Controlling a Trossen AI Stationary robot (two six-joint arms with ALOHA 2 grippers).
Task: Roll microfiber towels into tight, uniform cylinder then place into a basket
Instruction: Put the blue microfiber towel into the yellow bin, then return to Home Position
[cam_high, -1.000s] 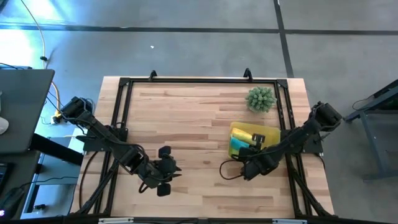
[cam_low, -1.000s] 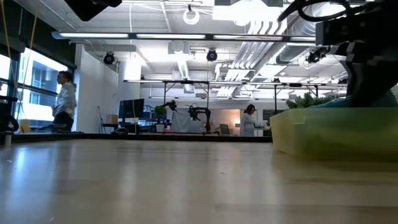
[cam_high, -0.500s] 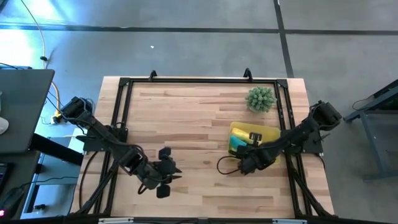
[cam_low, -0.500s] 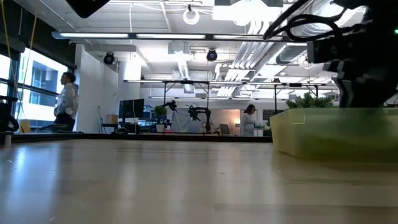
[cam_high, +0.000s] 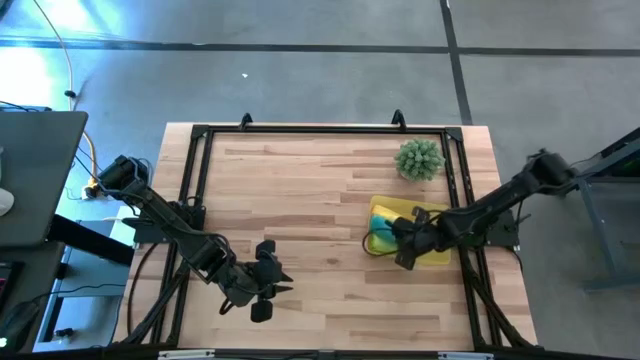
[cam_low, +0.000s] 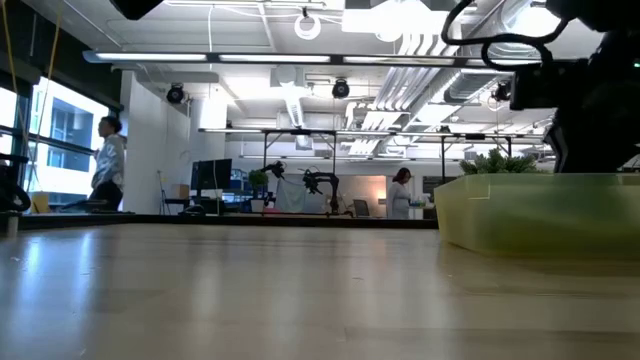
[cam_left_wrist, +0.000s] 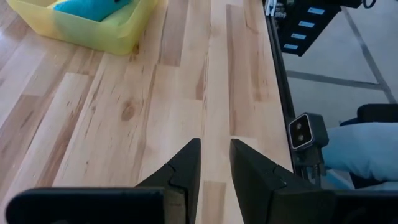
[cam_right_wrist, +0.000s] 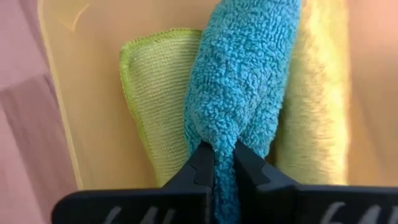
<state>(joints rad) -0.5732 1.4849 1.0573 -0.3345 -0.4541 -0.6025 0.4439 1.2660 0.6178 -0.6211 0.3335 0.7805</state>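
Since the earlier frames, right arm has turned over the basket (cam_high: 437, 257); its gripper, which was already over the basket's left part, now sits a little lower, and its base end has shifted further right. Left arm barely changed. Left side of table (cam_high: 300, 190): left gripper (cam_high: 262, 287) waits near the front edge, well apart from the basket; fingers (cam_left_wrist: 186, 163) nearly together, a narrow gap between them, nothing held, bare wood below. Its wrist view shows the basket far off across the table (cam_left_wrist: 112, 38) with teal cloth (cam_left_wrist: 87, 9) in it. Centre of table: bare planks. Right of centre: basket lies flat near the right rail, spiky green plant (cam_high: 418, 158) just behind it, apart. Right gripper (cam_high: 405, 243) sits over the basket's left half. Wrist view: its fingers (cam_right_wrist: 202, 165) pinch the end of the teal towel (cam_right_wrist: 239, 81), loosely bunched. That towel lies in the basket between the green towel (cam_right_wrist: 155, 87) and the yellow towel (cam_right_wrist: 314, 106), touching both; green one shows a stitched folded edge, lying flat on the basket floor (cam_right_wrist: 81, 93). Low view: basket wall (cam_low: 540, 210) at right, plant tips (cam_low: 498, 160) behind, dark right arm (cam_low: 590, 80) above it. Room beyond: a person (cam_low: 108, 165) standing at far left by the windows, another (cam_low: 401, 193) in the distance near centre.
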